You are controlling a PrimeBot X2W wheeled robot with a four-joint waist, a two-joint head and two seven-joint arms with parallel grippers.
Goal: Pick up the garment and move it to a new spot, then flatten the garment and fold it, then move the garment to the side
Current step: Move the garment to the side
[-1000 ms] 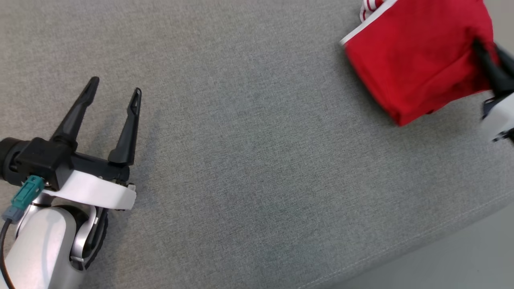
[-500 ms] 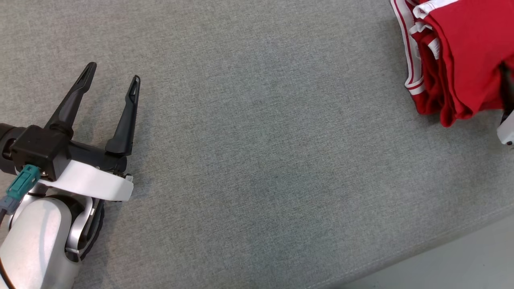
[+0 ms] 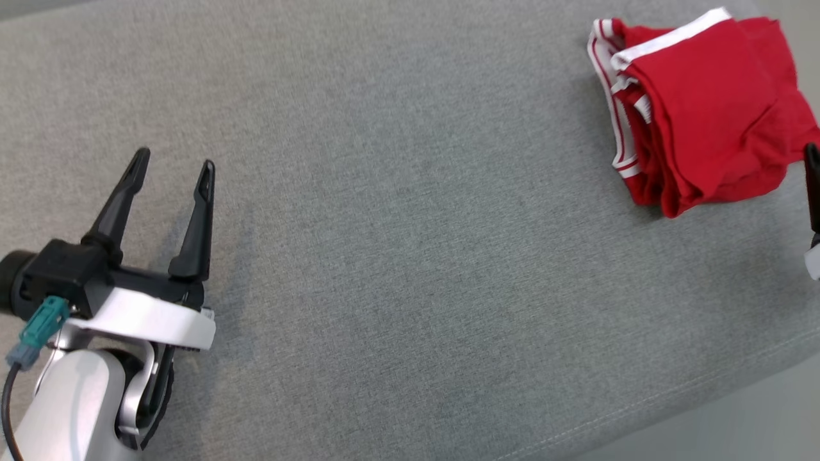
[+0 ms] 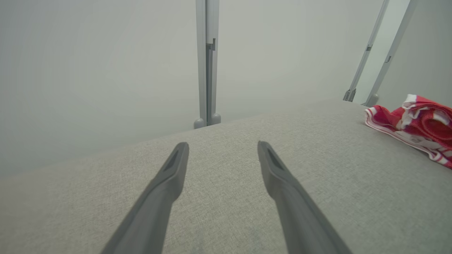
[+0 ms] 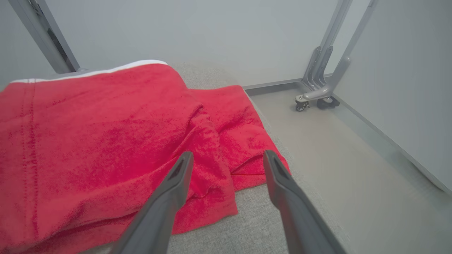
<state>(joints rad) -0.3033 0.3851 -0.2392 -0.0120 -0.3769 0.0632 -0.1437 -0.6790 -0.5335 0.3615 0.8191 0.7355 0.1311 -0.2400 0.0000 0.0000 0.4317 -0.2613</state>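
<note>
The garment (image 3: 698,115) is red with white trim, folded into a compact pile at the far right of the grey cushion (image 3: 410,256). Seen from the left wrist, the garment (image 4: 420,121) lies far off to the right. My right gripper (image 5: 226,158) is open just above the garment's (image 5: 106,141) near edge, with nothing pinched between its fingers; one dark finger (image 3: 812,186) pokes in at the head view's right edge. My left gripper (image 3: 173,166) stands open at the lower left, far from the garment, and the left gripper (image 4: 222,146) hovers over bare fabric.
The cushion's front seam (image 3: 640,416) runs along the lower right, with pale floor (image 5: 353,158) beyond it. A grey wall and metal frame posts (image 4: 207,63) stand behind the cushion. A wheeled frame foot (image 5: 317,98) sits on the floor to the right.
My right gripper has opened and let go of the garment, which now rests on the cushion. The head camera has shifted. The left gripper stays open.
</note>
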